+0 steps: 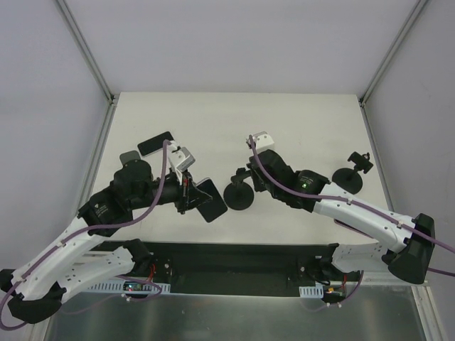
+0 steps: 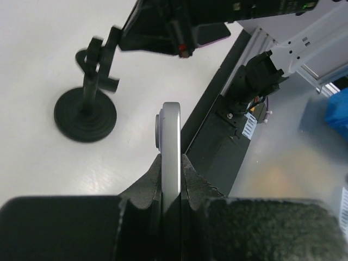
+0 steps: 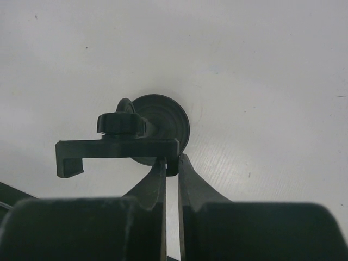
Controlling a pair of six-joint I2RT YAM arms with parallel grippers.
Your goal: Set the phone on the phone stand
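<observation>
The phone (image 2: 171, 141), thin and silver-edged, stands clamped in the left jaws; the right jaws pinch the phone stand (image 3: 117, 147) over a white surface (image 3: 261, 70).

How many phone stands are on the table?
2. One phone stand is mid-table, its head in the jaws of the right gripper. The other stand sits alone, far right.

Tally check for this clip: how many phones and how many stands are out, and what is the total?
Phones: 4 (held phone in the left hand; three loose phones lying flat)
Stands: 2 (middle stand in the right hand; right stand standing free)
Total: 6
</observation>
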